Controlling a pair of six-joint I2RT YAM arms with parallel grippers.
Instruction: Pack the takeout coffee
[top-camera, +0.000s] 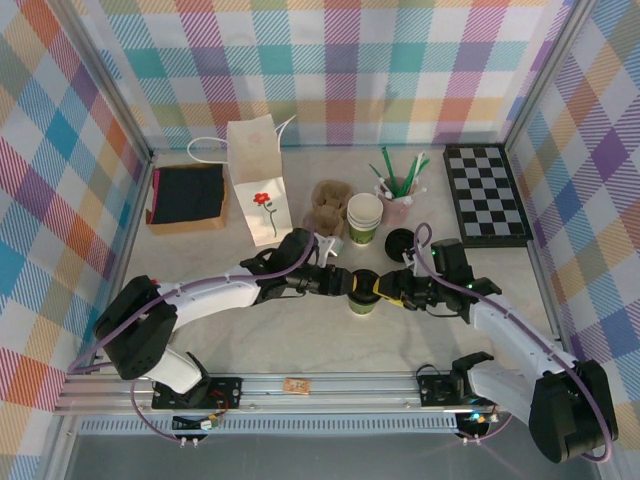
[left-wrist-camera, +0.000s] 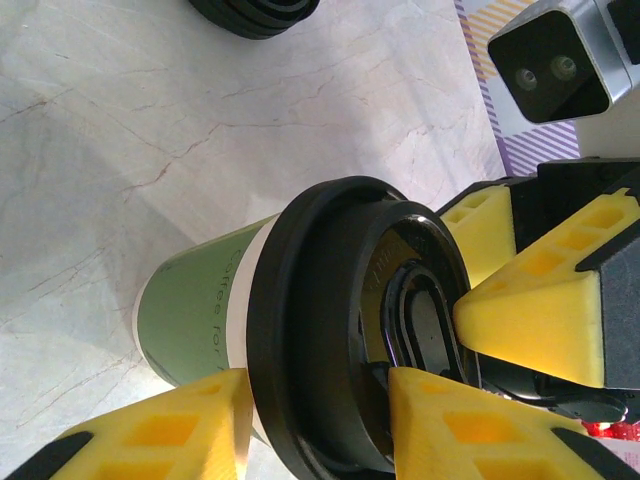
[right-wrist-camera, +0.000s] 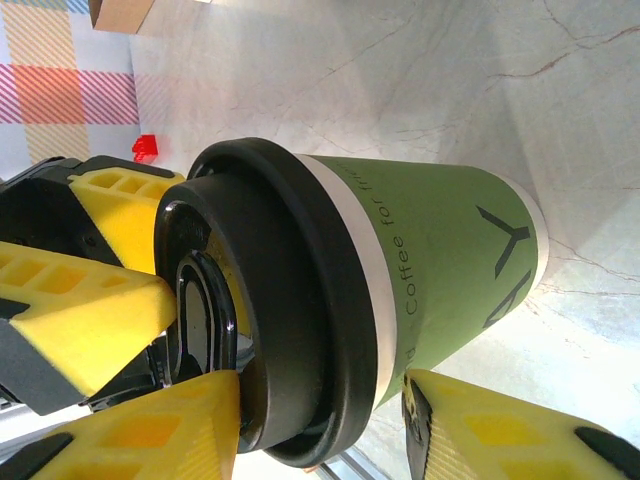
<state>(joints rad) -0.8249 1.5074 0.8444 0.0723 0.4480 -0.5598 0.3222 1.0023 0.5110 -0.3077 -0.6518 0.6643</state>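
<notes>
The takeout coffee, a green paper cup with a white upper rim and black lid, stands at the table's near middle. My left gripper reaches it from the left and my right gripper from the right. In the left wrist view the takeout coffee sits in my left gripper, one yellow finger under the rim and one on the lid top. In the right wrist view my right gripper straddles the takeout coffee the same way, lid top and cup wall. The left is still closing on it; the right is part open around it.
Behind stand a white paper bag with a red rose, a brown cup carrier, a stack of lidless cups, loose black lids, a cup of green straws, a checkerboard and a black-filled box.
</notes>
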